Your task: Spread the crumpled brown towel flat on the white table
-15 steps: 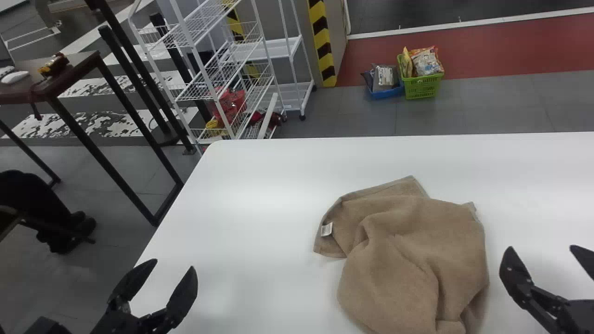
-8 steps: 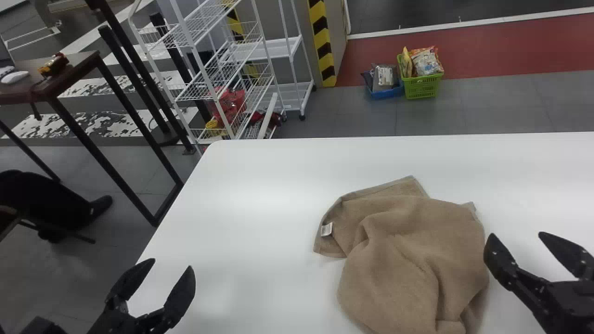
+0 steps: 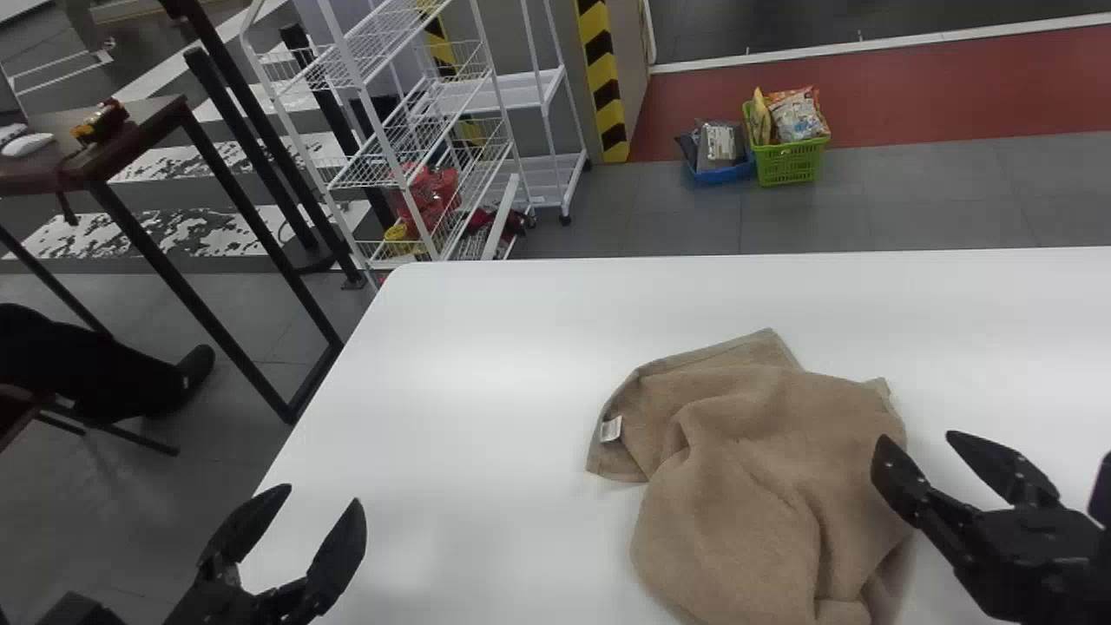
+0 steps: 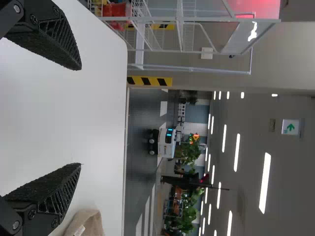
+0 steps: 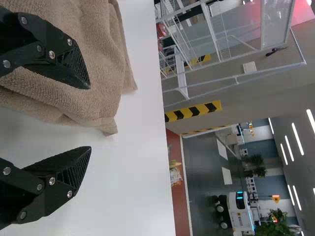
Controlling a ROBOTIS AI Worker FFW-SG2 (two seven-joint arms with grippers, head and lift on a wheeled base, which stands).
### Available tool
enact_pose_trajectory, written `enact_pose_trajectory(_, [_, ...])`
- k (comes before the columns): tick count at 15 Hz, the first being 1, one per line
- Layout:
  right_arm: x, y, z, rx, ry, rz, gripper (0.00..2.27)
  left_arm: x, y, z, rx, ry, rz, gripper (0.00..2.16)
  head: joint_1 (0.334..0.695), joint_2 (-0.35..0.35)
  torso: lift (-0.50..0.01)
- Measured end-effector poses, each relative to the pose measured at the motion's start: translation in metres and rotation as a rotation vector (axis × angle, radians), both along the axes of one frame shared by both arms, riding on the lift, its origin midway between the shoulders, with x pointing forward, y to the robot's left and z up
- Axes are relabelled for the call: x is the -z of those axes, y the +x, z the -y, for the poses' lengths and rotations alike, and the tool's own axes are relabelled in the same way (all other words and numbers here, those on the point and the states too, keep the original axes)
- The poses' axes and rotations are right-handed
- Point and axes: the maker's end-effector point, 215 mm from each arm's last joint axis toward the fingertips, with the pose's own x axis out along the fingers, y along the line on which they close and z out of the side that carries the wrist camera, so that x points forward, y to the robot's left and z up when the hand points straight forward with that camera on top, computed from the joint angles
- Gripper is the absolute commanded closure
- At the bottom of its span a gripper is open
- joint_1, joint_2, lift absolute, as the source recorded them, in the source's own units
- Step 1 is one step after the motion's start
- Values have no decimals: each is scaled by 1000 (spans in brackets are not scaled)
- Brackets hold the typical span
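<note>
Brown towel (image 3: 764, 495) lies crumpled on a white table (image 3: 451, 373) at the head view's lower right, its flattening apparently all left to do, as the empty right gripper (image 3: 916, 437), fingers parted, hangs by its edge and the left gripper (image 3: 321, 495) gapes empty, lower left.

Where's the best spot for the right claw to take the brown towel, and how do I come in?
Probably the small far-right corner of the brown towel. Bring the right claw down from the towel's right and pinch the edge. That corner pokes out past the rounded fold, and the open claw is already on that side.
</note>
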Motion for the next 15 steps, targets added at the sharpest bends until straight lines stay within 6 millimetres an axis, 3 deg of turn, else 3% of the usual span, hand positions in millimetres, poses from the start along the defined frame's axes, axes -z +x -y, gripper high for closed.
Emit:
enact_pose_trajectory(2, [0, 2, -6, -10, 0, 1, 677, 0, 0, -1, -3, 0, -1, 124, 695, 350, -123])
enact_pose_trajectory(4, [3, 4, -10, -19, -5, -7, 907, 1, -1, -3, -6, -1, -2, 124, 695, 350, -123])
enact_pose_trajectory(7, [10, 7, -12, -26, -13, -25, 934, 2, 0, -4, -8, -4, -3, 124, 695, 350, -123])
enact_pose_trajectory(10, [10, 9, -16, -31, -11, -22, 1116, 3, 1, -4, -10, -7, -3, 124, 695, 350, -123])
enact_pose_trajectory(15, [-46, 3, -41, -73, 56, 159, 1116, 5, 1, -5, -12, -9, -5, 124, 695, 350, -123])
